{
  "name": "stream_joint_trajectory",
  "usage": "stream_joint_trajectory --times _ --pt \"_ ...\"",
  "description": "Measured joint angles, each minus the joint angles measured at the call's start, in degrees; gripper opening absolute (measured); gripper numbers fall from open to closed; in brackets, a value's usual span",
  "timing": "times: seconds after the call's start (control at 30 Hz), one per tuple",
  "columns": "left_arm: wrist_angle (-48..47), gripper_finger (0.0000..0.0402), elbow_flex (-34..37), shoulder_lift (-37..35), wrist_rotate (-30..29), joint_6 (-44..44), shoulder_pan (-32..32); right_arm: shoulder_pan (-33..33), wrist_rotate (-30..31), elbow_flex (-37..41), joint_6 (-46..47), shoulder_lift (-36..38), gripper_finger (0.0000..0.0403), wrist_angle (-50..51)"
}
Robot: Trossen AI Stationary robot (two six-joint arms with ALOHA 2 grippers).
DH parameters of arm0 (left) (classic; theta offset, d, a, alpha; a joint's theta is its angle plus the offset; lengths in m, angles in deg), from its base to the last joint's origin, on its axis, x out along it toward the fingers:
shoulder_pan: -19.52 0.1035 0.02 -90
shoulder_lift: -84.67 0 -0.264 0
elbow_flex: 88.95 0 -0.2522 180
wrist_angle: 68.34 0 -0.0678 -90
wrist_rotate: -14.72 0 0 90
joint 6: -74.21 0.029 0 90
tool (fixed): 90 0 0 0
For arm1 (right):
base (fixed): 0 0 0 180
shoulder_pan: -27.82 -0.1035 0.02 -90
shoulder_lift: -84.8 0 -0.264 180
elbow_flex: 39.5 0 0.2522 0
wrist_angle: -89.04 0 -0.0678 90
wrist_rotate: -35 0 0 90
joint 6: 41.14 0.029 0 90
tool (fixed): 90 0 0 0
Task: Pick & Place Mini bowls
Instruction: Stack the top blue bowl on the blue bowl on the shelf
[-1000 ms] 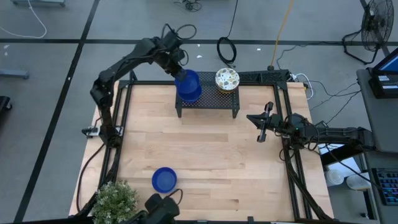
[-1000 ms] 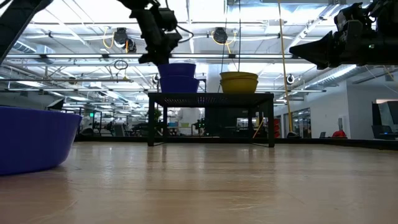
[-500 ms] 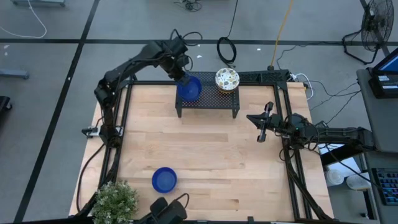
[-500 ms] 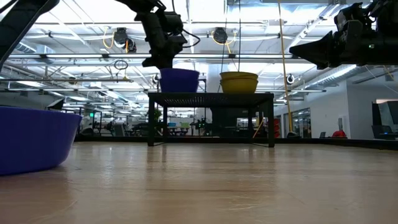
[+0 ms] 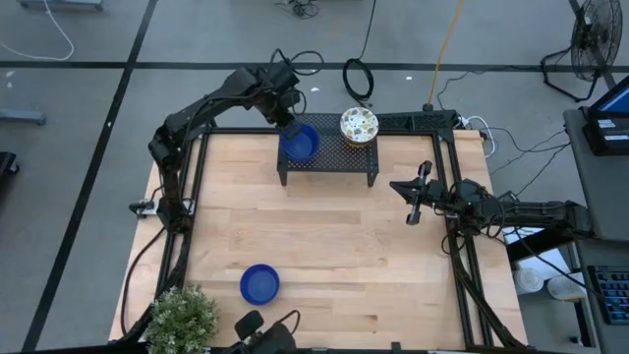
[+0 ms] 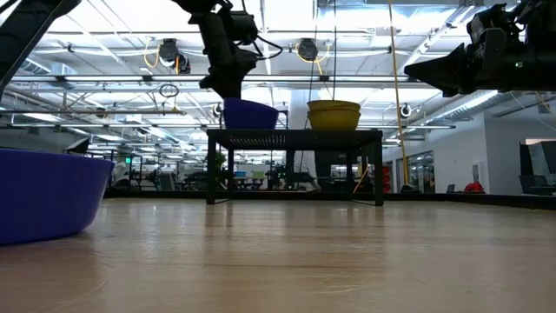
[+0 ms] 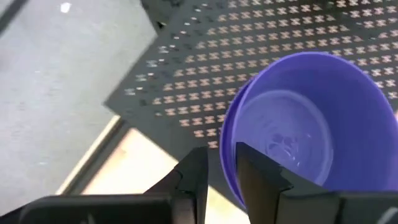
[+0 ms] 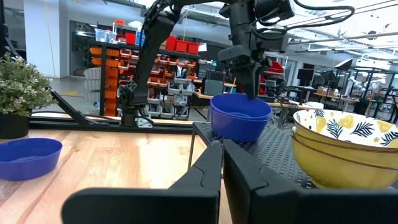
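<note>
Fingers of the left gripper (image 5: 288,111) have parted around the rim of a glossy blue bowl (image 5: 299,142), round and mouth-up on the perforated black metal rack (image 5: 329,160). Beside it nests a yellow-walled floral stack (image 5: 359,125). Another blue bowl (image 5: 259,284) sits near the wooden table's (image 5: 324,256) front. The right gripper (image 5: 416,199) hovers, fingers pressed together.

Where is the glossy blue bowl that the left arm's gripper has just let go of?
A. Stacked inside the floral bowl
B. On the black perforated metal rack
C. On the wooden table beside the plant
B: the left gripper has let go of the rim of the glossy blue bowl, which sits on the black perforated metal rack beside the floral bowls.
</note>
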Motion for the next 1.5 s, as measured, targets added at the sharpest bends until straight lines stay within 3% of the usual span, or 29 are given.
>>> stream_joint_trajectory --times 0.43,0.53,0.63,0.7,0.9,1.17,1.27,1.37,1.5 --pt "5.4 0.0085 0.0 -8.8 -3.0 9.9 -2.3 0.0 0.0 0.0 0.0 0.0 0.0002 0.0" --pt "10.0 0.0058 0.0 -11.3 -2.6 11.8 -3.6 0.0 0.0 0.0 0.0 0.0 0.0002 0.0" --pt "14.1 0.0014 0.1 -13.0 2.7 11.7 -4.0 0.0 0.0 0.0 0.0 0.0 0.0002 0.0" --pt "17.4 0.0007 1.8 -14.1 4.9 11.8 -4.0 0.0 0.0 0.0 0.0 0.0 0.0002 0.0" --pt "32.7 0.0004 17.3 -20.3 5.4 12.3 -4.3 0.0 0.0 0.0 0.0 0.0 0.0002 0.0" --pt "64.2 0.0005 46.1 -31.2 6.0 12.5 -4.3 0.0 0.0 0.0 0.0 0.0 0.0002 0.0" --pt "78.1 0.0008 55.1 -33.7 8.7 13.5 -4.3 0.0 0.0 0.0 0.0 0.0 0.0002 0.0" --pt "86.4 0.0009 61.7 -33.9 9.5 13.4 -4.3 0.0 0.0 0.0 0.0 0.0 0.0002 0.0" --pt "90.4 0.0011 66.1 -33.4 5.3 14.4 -4.1 0.0 0.0 0.0 0.0 0.0 0.0002 0.0"
